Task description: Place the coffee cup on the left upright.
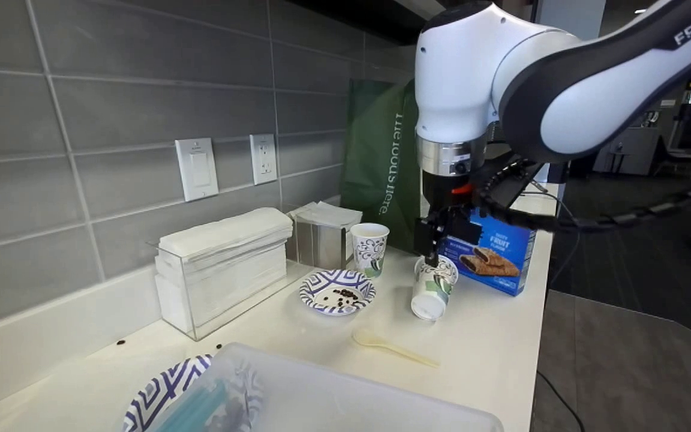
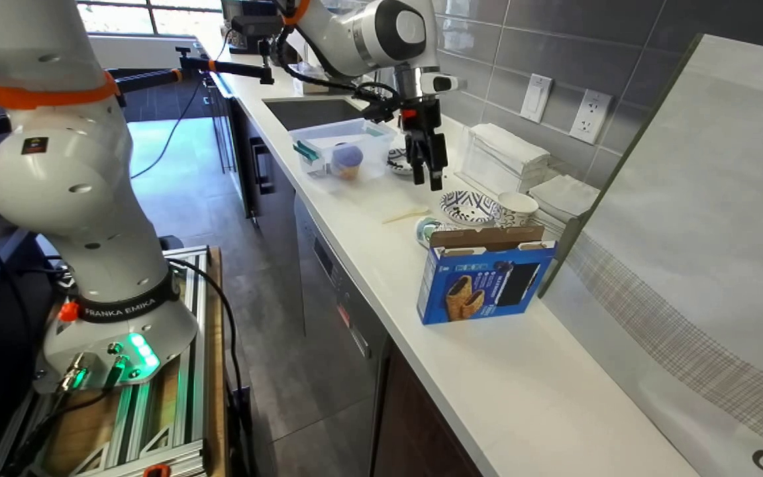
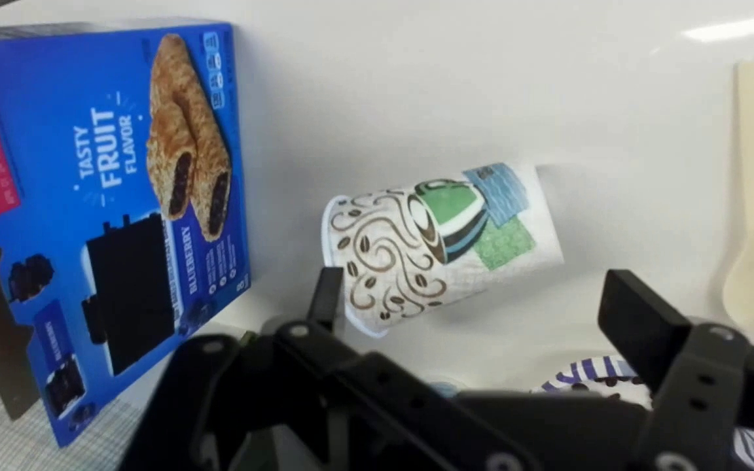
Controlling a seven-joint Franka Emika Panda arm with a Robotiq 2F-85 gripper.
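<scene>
The coffee cup (image 1: 431, 297) is white paper with a swirl and green-blue print. It lies on its side on the counter. In the wrist view the cup (image 3: 442, 242) has its rim toward the blue box and its base toward the spoon. In an exterior view the cup (image 2: 425, 230) is partly hidden behind the box. My gripper (image 3: 475, 307) is open and empty, its two fingers wide apart. It hangs above the counter in both exterior views (image 1: 432, 255) (image 2: 428, 182). In the wrist view one finger overlaps the cup's rim edge; no contact can be made out.
A similar cup (image 1: 370, 251) stands upright beside a patterned bowl (image 1: 338, 292) holding dark beans. A blue box (image 2: 487, 278) stands near the lying cup. A pale spoon (image 1: 394, 348), a clear bin (image 1: 345, 396), napkin holders (image 1: 225, 270) and a green bag (image 1: 375, 162) are around.
</scene>
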